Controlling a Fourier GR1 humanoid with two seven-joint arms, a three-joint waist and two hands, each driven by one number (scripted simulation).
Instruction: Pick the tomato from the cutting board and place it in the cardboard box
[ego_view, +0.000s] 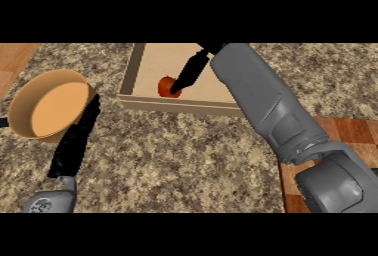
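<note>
Tomato (165, 86): seen inside the cardboard box (127, 75), on its floor near the front wall.
Right hand (190, 73): reached over the box, fingers pointed down and touching the tomato; whether it is gripped cannot be told.
Left hand (77, 141): held straight and flat beside a tan pan (46, 107).
Cutting board (347, 131): partly seen at right.
Counter (170, 160): speckled stone.

Open-topped cardboard box (134, 70), walls around.
</note>
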